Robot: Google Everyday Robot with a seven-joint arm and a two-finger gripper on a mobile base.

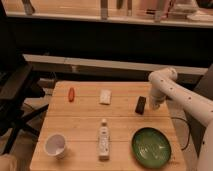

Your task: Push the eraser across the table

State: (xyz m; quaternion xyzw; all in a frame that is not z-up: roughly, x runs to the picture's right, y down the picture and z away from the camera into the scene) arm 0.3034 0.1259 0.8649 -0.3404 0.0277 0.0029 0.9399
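Shut hand (pixel 151 103) beside eraser (pixel 141 105)

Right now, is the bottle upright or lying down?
Lying down: the bottle stretches flat along the table. The gripper sits beside the eraser.

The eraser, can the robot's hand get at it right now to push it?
Probably yes. The hand, shut, sits just right of the eraser a little above the table, with nothing between them and open wood on the eraser's left.

Gripper (pixel 153 103) right of eraser (pixel 141 105)
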